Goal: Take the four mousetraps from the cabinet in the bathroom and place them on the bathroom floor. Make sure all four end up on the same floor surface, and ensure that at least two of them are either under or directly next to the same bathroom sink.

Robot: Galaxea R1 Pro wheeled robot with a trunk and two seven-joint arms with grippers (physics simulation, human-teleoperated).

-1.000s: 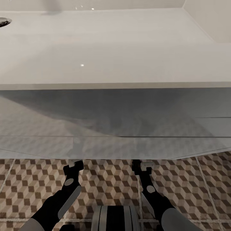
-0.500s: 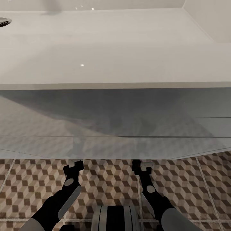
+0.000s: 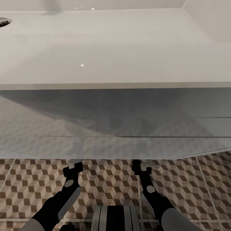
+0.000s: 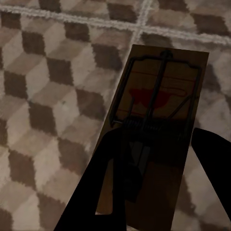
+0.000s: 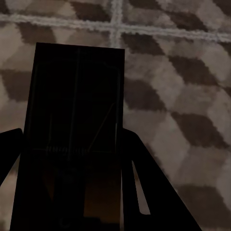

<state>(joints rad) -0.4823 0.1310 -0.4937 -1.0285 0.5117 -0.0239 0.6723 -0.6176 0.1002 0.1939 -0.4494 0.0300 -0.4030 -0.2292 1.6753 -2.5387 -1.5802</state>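
One mousetrap (image 4: 154,120), a dark-brown board with a wire spring and a red patch, lies on the cube-patterned bathroom floor (image 4: 48,96). My left gripper (image 4: 159,137) is open astride it, with a thin gap at one finger (image 4: 211,154). A second mousetrap (image 5: 77,106), in deep shadow, sits between the fingers of my right gripper (image 5: 72,132), which is shut on it just above the tiles. In the head view both arms (image 3: 72,179) (image 3: 146,179) reach under the white vanity (image 3: 115,122) of the bathroom sink (image 3: 96,41), which hides the fingers. The cabinet is out of view.
The vanity's front stands right before me, and its lower edge overhangs both wrists. A chrome drain (image 3: 4,21) shows at the basin's far left. My own base (image 3: 115,218) is at the near edge, with patterned tiles (image 3: 199,192) to either side.
My left wrist has shifted slightly back and to the left. The right arm and the camera have stayed still.
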